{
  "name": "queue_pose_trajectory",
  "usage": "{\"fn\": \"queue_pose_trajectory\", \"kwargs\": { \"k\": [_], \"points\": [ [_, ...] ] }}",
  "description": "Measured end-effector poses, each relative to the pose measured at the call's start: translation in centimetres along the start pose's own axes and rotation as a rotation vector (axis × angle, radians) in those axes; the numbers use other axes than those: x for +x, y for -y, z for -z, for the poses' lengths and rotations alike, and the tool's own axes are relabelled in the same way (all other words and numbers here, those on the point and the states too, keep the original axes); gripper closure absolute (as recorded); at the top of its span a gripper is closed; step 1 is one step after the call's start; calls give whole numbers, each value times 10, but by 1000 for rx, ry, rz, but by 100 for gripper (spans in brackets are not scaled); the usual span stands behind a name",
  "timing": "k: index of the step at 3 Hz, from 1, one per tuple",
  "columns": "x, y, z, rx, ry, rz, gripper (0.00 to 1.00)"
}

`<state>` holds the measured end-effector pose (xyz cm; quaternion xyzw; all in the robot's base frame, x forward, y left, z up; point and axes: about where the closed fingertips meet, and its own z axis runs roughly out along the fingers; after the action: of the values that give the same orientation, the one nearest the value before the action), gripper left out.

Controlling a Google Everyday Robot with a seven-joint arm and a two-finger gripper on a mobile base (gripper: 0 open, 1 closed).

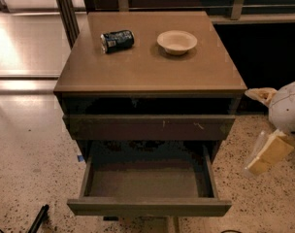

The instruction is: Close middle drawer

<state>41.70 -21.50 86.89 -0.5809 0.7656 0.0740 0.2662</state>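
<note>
The middle drawer (148,207) stands pulled far out of the dark grey-brown cabinet (147,74), low in the camera view. Its brownish inner floor (147,181) is bare. Above it, the drawer front with pale scratch marks (150,126) sits slightly out from the cabinet. My gripper (270,153), on a white arm (288,111), hangs at the right edge of the view. It is to the right of the cabinet, level with the drawers and apart from them.
A dark crushed can (117,40) and a pale bowl (177,41) sit on the cabinet top. A black rod (38,220) lies on the speckled floor at bottom left. A metal post (65,8) stands behind the cabinet's left corner.
</note>
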Motion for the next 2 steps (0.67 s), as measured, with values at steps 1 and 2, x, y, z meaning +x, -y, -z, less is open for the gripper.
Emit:
{"fn": "queue_pose_trajectory", "kwargs": {
  "k": [1, 2],
  "points": [
    [23, -12, -60, -10, 160, -134, 0],
    [27, -1, -71, 43, 197, -187, 18]
  ]
}}
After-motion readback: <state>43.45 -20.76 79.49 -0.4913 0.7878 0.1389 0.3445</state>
